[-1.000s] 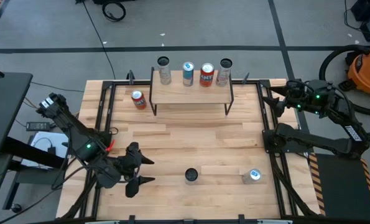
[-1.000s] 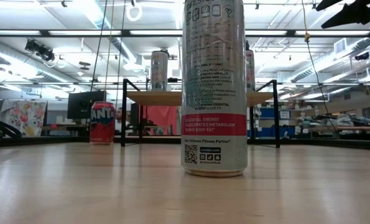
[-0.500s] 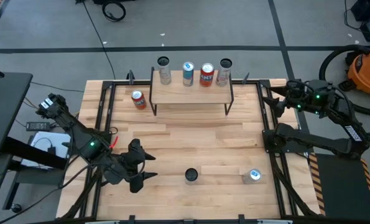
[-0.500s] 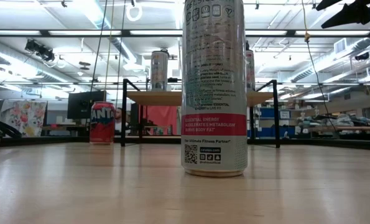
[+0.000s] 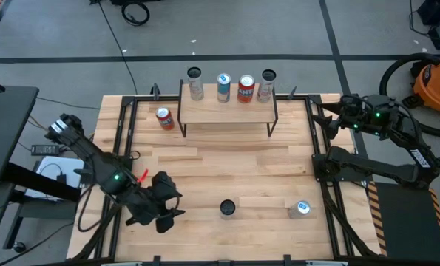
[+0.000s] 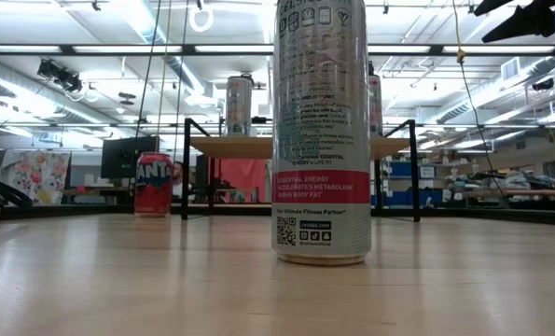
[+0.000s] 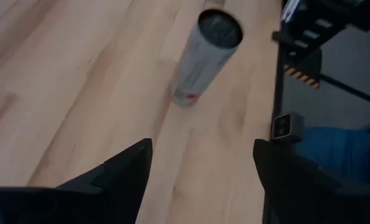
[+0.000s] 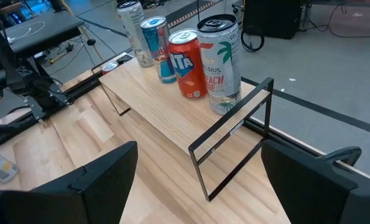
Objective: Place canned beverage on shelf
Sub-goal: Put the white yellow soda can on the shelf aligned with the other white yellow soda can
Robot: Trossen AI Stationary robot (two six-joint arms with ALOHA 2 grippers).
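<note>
A tall slim silver can [image 5: 228,209] stands upright on its base near the table's front middle; it fills the centre of the low view [image 6: 321,131] and shows ahead in the left wrist view [image 7: 203,59]. My left gripper [image 5: 177,205] [image 7: 200,180] is open, a short way to the can's left, pointing toward it and tipped down. The shelf [image 5: 227,112] [image 8: 166,106] stands at the far middle with several cans along its far edge. My right gripper [image 5: 325,117] [image 8: 197,155] waits open, raised by the shelf's right end.
A red can [image 5: 165,118] [image 6: 153,184] stands on the table left of the shelf. Another can [image 5: 302,208] stands near the front right. Black frame rails [image 5: 123,148] run along the table's sides. Bare wood lies between the shelf and the front cans.
My left gripper has moved a little toward the table's right, toward the slim can, and has sunk while tipping farther down and rolling slightly. The cans and my right arm have kept still.
</note>
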